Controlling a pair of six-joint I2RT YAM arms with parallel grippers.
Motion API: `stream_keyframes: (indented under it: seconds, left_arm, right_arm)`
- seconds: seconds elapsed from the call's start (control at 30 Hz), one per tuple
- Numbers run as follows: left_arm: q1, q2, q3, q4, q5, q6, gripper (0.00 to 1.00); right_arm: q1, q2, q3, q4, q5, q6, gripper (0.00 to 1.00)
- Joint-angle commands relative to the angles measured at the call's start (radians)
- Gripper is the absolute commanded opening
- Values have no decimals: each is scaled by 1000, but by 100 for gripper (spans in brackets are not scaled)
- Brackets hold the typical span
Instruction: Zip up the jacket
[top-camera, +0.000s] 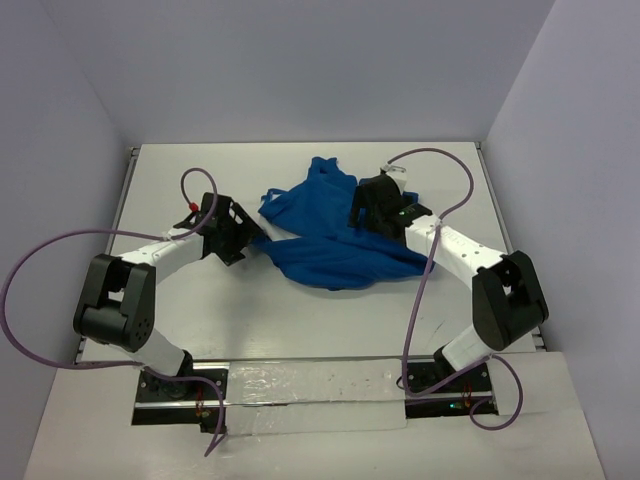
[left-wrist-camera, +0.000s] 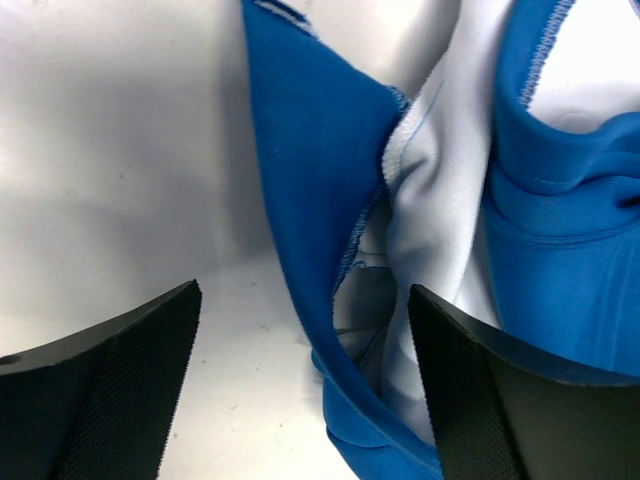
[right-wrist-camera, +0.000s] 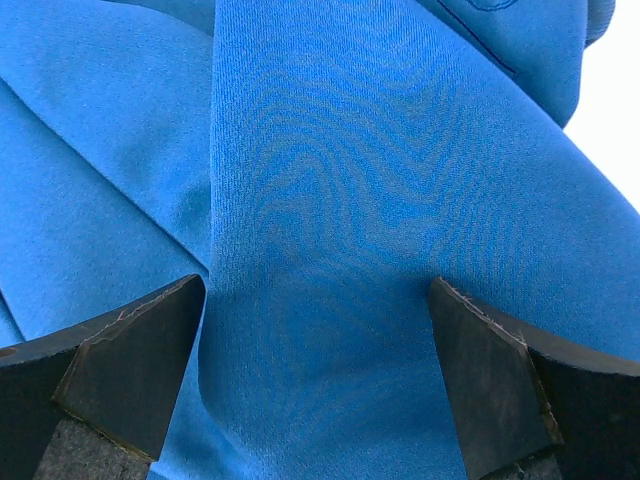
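The royal-blue jacket (top-camera: 335, 235) lies crumpled in the middle of the white table. My left gripper (top-camera: 242, 243) is open at the jacket's left edge. In the left wrist view a blue hem fold (left-wrist-camera: 325, 200) and the pale lining (left-wrist-camera: 440, 190) lie between the open fingers (left-wrist-camera: 490, 390). My right gripper (top-camera: 358, 215) is open, low over the jacket's right part. In the right wrist view blue fabric (right-wrist-camera: 330, 200) fills the gap between the spread fingers (right-wrist-camera: 130, 360). The zipper does not show.
The white table (top-camera: 200, 330) has raised side rails and purple-grey walls around it. Purple cables loop from both arms (top-camera: 440, 180). The arm bases stand on a taped strip (top-camera: 310, 385) at the near edge.
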Motion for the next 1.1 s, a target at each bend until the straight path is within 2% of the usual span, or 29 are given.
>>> stream_keyframes:
  seconds: [0.0,0.4,0.5,0.63,0.7,0.77,0.8,0.83,0.87,0.9,0.97,1.0,1.03,1.07]
  left_arm:
    - [5,6,10,61,22,16,88]
    - [5,41,7,87,46,23,93]
    - [5,52,7,88,49,22,90]
    - [2,53,-9,107,55,19,85]
    - [2,52,-17,115,56,16,76]
    - [1,54,-21,122,57,16,64]
    - [0,55,-21,124,57,16,52]
    - [-2,54,-23,126,57,17,36]
    - [-5,52,-25,129,56,18,25]
    - [-8,49,-30,135,54,15,21]
    - [-13,43,-38,153,57,4,0]
    - [-17,43,-38,160,60,4,0]
    - [-22,46,-34,163,63,1,0]
    - [-24,49,-29,163,65,0,0]
  right_arm:
    - [5,26,36,42,41,39,100]
    - [4,43,40,65,54,63,100]
    - [4,50,34,80,40,69,99]
    - [4,47,13,105,27,73,92]
    - [4,55,17,103,24,73,91]
    - [4,59,19,105,21,72,82]
    - [4,59,17,106,21,73,79]
    - [4,58,11,110,21,77,71]
    - [4,56,5,116,20,79,63]
    - [4,52,1,120,17,81,55]
    - [4,44,-9,125,16,85,34]
    - [4,42,-12,125,18,84,26]
    - [4,36,-14,126,18,82,13]
    - [4,32,-17,125,21,82,6]
